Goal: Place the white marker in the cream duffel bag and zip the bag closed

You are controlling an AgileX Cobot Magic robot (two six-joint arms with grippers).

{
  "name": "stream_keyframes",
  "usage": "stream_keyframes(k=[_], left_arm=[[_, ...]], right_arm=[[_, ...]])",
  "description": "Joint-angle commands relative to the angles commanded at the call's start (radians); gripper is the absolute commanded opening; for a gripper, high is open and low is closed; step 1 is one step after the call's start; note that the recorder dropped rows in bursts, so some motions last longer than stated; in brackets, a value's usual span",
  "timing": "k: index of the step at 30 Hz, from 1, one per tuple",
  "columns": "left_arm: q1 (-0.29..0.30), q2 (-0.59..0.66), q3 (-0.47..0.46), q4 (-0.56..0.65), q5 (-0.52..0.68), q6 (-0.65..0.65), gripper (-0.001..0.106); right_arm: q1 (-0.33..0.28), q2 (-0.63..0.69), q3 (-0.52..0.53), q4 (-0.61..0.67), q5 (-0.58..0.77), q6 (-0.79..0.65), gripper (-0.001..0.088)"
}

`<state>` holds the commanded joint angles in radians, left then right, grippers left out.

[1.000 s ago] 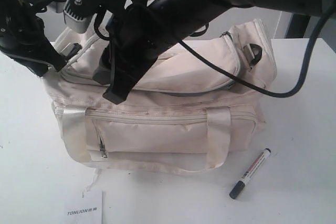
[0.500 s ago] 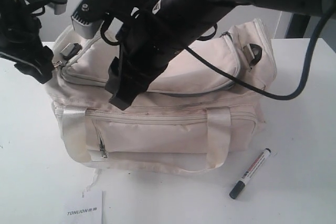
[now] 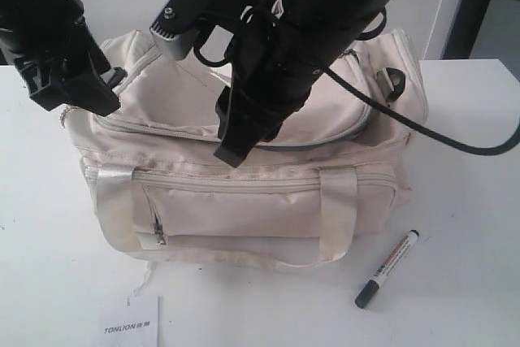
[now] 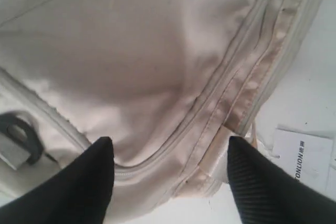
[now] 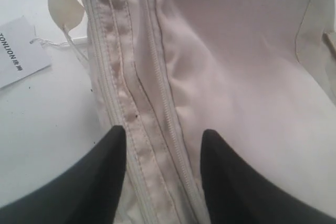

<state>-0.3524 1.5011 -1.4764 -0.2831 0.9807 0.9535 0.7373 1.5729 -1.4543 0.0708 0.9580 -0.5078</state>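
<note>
The cream duffel bag stands in the middle of the white table, its handles hanging down the front. To the right of the bag's front, the white marker lies on the table, apart from both grippers. My left gripper hangs open over the bag's left end, with only fabric and a zipper seam between its fingers. My right gripper is open just above the top zipper at the bag's front edge and holds nothing.
A white paper tag printed TONLION lies on the table in front of the bag. A dark buckle sits on the bag's right end. The right arm's black cable loops over the bag's right side.
My right gripper has moved to the right along the bag's top. My left gripper has moved up and in over the bag's left end. The marker has not moved.
</note>
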Motion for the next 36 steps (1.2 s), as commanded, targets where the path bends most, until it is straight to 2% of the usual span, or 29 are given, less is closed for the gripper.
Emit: stream_keyframes(k=[3, 8, 12, 15, 26, 30, 36], left_arm=[[-0.037, 0.031, 0.000, 0.003, -0.018, 0.075, 0.066], [-0.079, 0.083, 0.000, 0.053, -0.023, 0.101, 0.066], [-0.079, 0.134, 0.000, 0.060, -0.046, 0.120, 0.063], [-0.079, 0.134, 0.000, 0.064, -0.117, 0.120, 0.061], [-0.079, 0.115, 0.000, 0.083, -0.245, 0.090, 0.060], [-0.079, 0.117, 0.000, 0.083, -0.247, 0.090, 0.047], [-0.079, 0.117, 0.000, 0.081, -0.193, 0.090, 0.011]], right_arm=[[0.000, -0.006, 0.000, 0.000, 0.017, 0.016, 0.0433], [0.000, -0.006, 0.002, -0.004, 0.029, 0.016, 0.0433], [0.000, -0.006, 0.002, -0.004, 0.029, 0.016, 0.0433], [0.000, -0.006, 0.002, -0.004, 0.025, 0.016, 0.0433], [0.000, -0.006, 0.002, -0.004, 0.020, 0.016, 0.0433], [0.000, -0.006, 0.002, -0.004, 0.020, 0.016, 0.0433], [0.000, -0.006, 0.002, -0.004, 0.020, 0.016, 0.0433]])
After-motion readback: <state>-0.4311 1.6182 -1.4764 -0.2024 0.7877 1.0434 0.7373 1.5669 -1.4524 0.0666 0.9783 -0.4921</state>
